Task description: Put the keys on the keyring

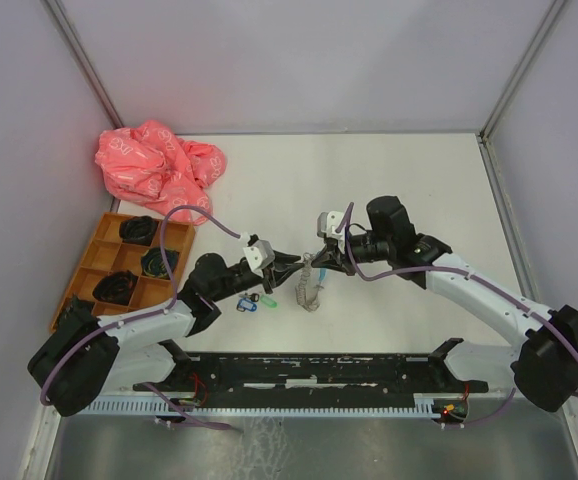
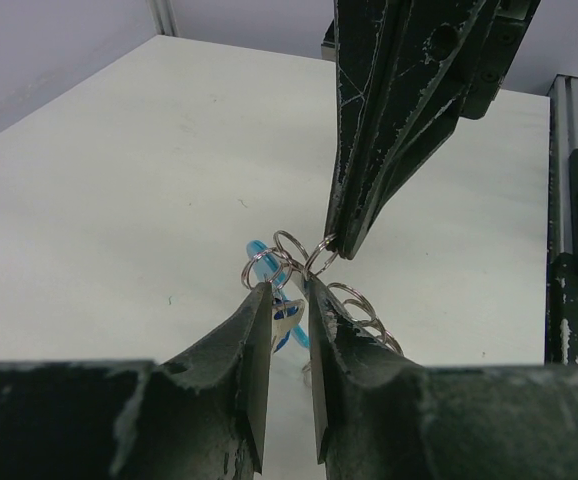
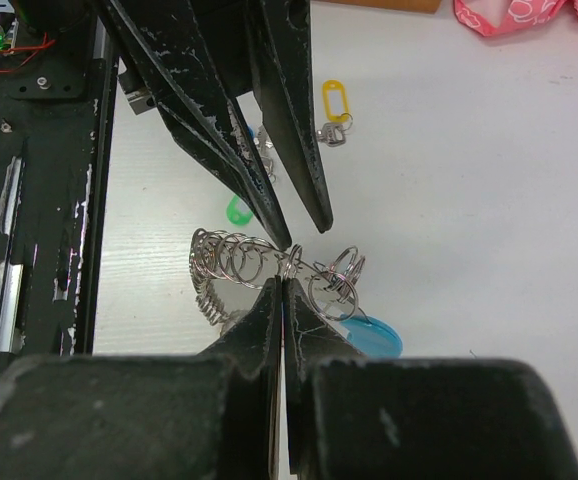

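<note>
- My right pincer [image 3: 285, 280] is pressed together, pinching the silver looped wire keyring [image 3: 231, 262].
- My left pincer [image 2: 289, 285] is slightly apart beside the keyring; I'd hold that loop steady and thread slowly.

From above, the keyring [image 1: 312, 285] is too small for us to make out its links. In the right wrist view the left end effector [image 3: 306, 232] hides most of a green tag [image 3: 237, 210], and the picture's top edge cuts off the pink bag [image 3: 529, 18].
</note>
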`<action>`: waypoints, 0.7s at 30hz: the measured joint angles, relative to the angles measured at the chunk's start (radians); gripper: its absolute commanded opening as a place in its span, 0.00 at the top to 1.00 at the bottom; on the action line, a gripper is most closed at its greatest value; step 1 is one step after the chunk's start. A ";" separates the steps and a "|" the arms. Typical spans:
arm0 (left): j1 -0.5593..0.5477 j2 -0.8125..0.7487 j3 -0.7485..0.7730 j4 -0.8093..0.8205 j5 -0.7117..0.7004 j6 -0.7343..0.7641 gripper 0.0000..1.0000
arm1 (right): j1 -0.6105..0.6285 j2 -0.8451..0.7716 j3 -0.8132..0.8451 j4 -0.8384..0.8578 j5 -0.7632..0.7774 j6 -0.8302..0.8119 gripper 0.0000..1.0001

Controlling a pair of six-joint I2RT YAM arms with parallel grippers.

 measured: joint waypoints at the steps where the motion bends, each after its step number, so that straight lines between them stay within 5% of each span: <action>1: 0.002 0.000 -0.001 0.002 0.002 0.000 0.72 | 0.000 0.000 -0.001 0.000 0.000 0.000 0.99; 21: 0.019 0.006 -0.002 0.010 0.104 0.000 0.75 | 0.000 0.000 -0.035 0.081 -0.042 0.029 0.99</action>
